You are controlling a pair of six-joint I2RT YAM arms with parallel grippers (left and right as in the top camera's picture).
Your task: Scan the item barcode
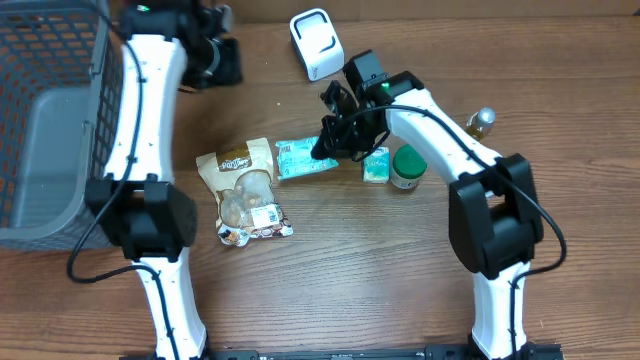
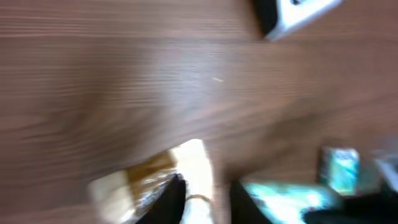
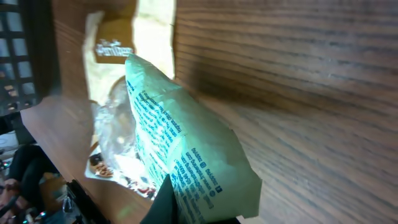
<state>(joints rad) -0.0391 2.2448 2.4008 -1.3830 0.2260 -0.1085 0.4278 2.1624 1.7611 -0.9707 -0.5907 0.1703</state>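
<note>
The item, a teal and white packet point(image 1: 303, 158) point(image 3: 186, 149), is pinched at its right end by my shut right gripper point(image 1: 335, 140) point(image 3: 199, 214), and it rises off the wood in the right wrist view. A white barcode scanner point(image 1: 316, 42) point(image 2: 292, 12) stands at the back of the table, beyond the right gripper. My left gripper point(image 1: 215, 55) point(image 2: 208, 205) hovers at the back left. Its dark fingers point(image 2: 169, 202) are slightly parted with nothing between them. The left wrist view is blurred; in it the packet point(image 2: 280, 202) shows low on the right.
A clear snack bag with a tan label point(image 1: 245, 190) point(image 2: 155, 177) point(image 3: 118, 81) lies left of the packet. A small teal box point(image 1: 377, 165), a green-lidded jar point(image 1: 408, 167) and a small bottle point(image 1: 482, 120) sit to the right. A grey mesh basket point(image 1: 50, 120) fills the left edge.
</note>
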